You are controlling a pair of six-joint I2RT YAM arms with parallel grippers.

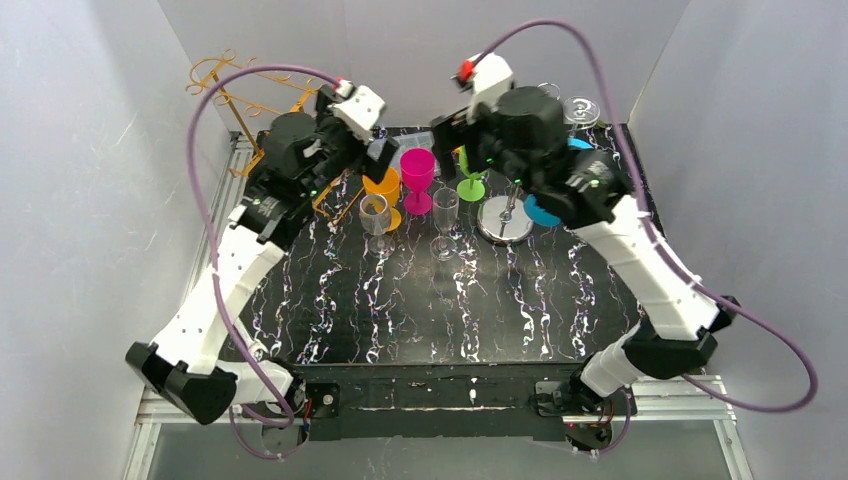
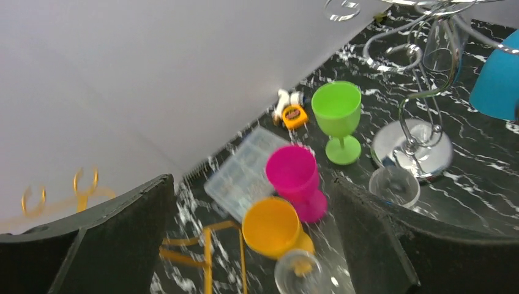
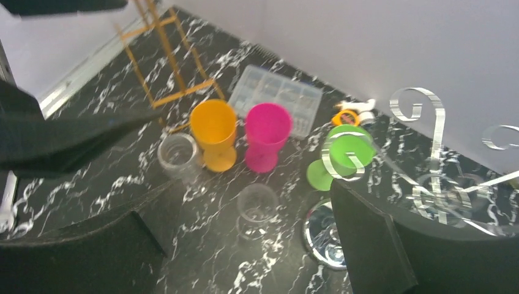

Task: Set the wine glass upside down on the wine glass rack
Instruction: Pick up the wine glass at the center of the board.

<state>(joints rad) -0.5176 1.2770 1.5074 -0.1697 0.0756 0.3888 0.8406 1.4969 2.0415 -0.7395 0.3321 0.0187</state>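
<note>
**Both claws released; clear glass upright by the rack**

Top view: left gripper (image 1: pixel 374 152) and right gripper (image 1: pixel 450 135) hang spread, holding nothing, over the far cluster. The clear wine glass (image 1: pixel 444 212) stands upright just left of the silver rack (image 1: pixel 495 228).

Left wrist: jaws wide, nothing between them.

Right wrist: likewise.

Judgement: the glass is light, rigid, slick and breakable. Pinch the stem gently, just under the bowl.

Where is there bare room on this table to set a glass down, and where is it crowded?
Bare: the near half of the black marbled tabletop, from the short clear glass and clear flute down to the near edge. Crowded: far centre, where orange plastic goblet, pink plastic goblet, green plastic goblet and silver rack base stand close together.
</note>
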